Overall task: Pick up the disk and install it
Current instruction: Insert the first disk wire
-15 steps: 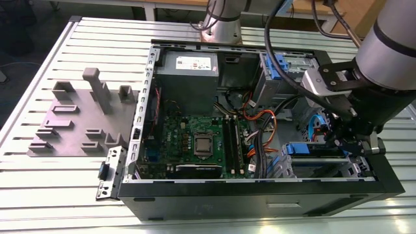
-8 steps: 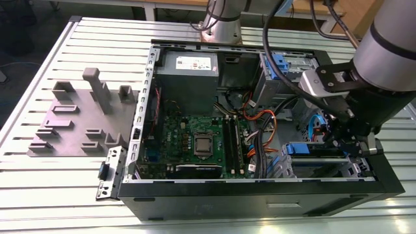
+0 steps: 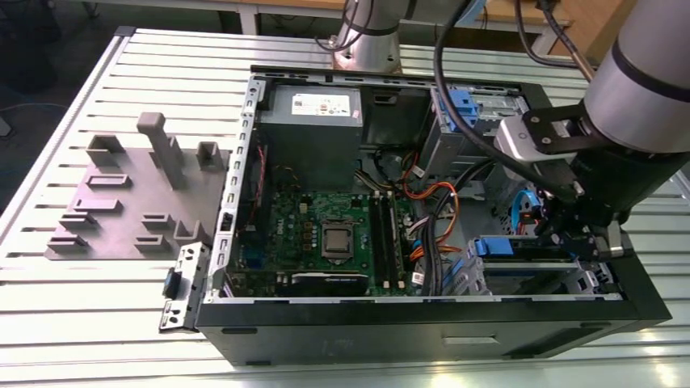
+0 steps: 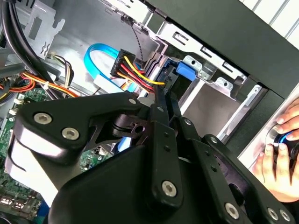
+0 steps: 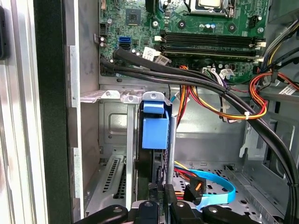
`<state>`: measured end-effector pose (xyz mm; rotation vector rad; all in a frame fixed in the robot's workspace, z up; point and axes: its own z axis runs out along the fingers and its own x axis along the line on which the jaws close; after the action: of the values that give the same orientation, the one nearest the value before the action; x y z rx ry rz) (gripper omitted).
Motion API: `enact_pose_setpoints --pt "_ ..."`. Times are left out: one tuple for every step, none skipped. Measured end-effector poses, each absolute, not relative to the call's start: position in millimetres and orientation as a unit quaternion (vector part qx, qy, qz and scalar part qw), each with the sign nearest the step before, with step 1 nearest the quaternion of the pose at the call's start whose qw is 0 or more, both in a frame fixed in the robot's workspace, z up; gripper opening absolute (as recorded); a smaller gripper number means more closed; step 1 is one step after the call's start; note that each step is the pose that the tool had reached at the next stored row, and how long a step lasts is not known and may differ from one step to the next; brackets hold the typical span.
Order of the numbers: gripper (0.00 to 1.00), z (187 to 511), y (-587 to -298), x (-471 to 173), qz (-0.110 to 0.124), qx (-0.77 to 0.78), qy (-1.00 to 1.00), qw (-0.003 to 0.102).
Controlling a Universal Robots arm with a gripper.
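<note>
Now gripper (image 3: 577, 242) low inside computer case (image 3: 431, 323), at 4 o'clock corner in exterior view; disk (image 5: 155, 140) stands on edge in metal bay (image 5: 112, 140); fingers (image 5: 180, 212) pinched close on disk edge.

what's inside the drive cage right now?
The disk stands on edge in the drive cage, its blue rail end facing out, gripper at its near edge. A blue cable lies beside it. The disk's label and far end are hidden.

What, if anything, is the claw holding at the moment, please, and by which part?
The claw grips the disk by its near edge, opposite the blue rail end, with the disk standing on edge in the drive cage.
</note>
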<state>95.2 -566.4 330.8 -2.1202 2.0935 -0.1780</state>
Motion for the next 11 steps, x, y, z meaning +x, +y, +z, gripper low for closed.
enact_pose_setpoints --pt "0.16 330.6 -566.4 95.2 -0.059 -0.708 0.699 0.078" --pt "0.16 330.3 -566.4 95.2 -0.059 -0.708 0.699 0.078" --pt "0.16 330.2 -566.4 95.2 -0.059 -0.708 0.699 0.078" --pt "0.16 330.1 -566.4 95.2 -0.059 -0.708 0.699 0.078" --pt "0.16 330.1 -566.4 95.2 -0.059 -0.708 0.699 0.078" --pt "0.16 330.1 -566.4 95.2 -0.059 -0.708 0.699 0.078" --pt "0.16 330.1 -566.4 95.2 -0.059 -0.708 0.700 0.078" --pt "0.16 330.0 -566.4 95.2 -0.059 -0.708 0.700 0.078" --pt "0.16 330.1 -566.4 95.2 -0.059 -0.708 0.700 0.078" --pt "0.16 330.1 -566.4 95.2 -0.059 -0.708 0.700 0.078" --pt "0.16 330.3 -566.4 95.2 -0.059 -0.707 0.700 0.078"
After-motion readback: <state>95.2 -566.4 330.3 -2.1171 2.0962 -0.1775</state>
